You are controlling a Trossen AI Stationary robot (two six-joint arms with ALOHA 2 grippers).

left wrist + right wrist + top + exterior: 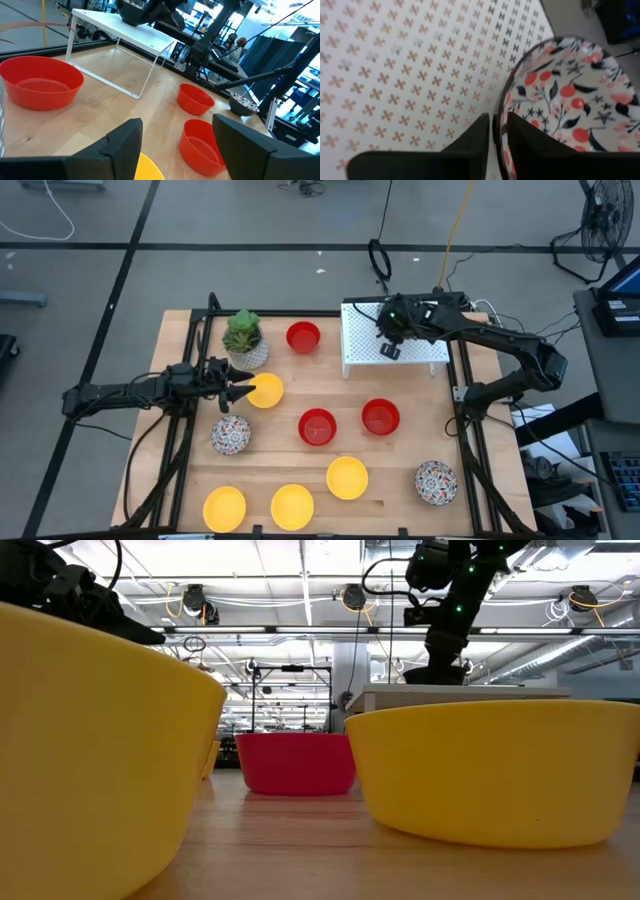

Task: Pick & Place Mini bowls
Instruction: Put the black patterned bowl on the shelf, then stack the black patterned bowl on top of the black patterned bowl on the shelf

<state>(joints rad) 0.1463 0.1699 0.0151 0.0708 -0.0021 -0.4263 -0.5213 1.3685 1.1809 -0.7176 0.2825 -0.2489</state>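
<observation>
Yellow, red and speckled mini bowls stand on the wooden table (190, 480). My left gripper (236, 390) (177, 145) is open and hovers just left of a yellow bowl (266, 390) (148, 170). Its fingers touch nothing. My right gripper (390, 347) (497, 120) is over the white perforated rack (395, 340) at the table's far right, opening around a speckled bowl's rim. This bowl shows dark from outside in the left wrist view (131, 12) and the low view (447, 672), at the rack's top. My right gripper is letting go of the speckled bowl's rim (504, 107), one finger inside the bowl (530, 147) and one outside (472, 140). The fingers come from above, pointing down. The bowl sits upright at the rack's top surface; whether it rests on it or hangs just above, I cannot tell.
A potted green plant (243, 340) stands just far of my left gripper. Red bowls (303, 337) (317, 427) (380, 417), yellow bowls (347, 477) (292, 505) (225, 508) and speckled bowls (231, 435) (436, 482) are spread over the table. Bare wood lies mid-table.
</observation>
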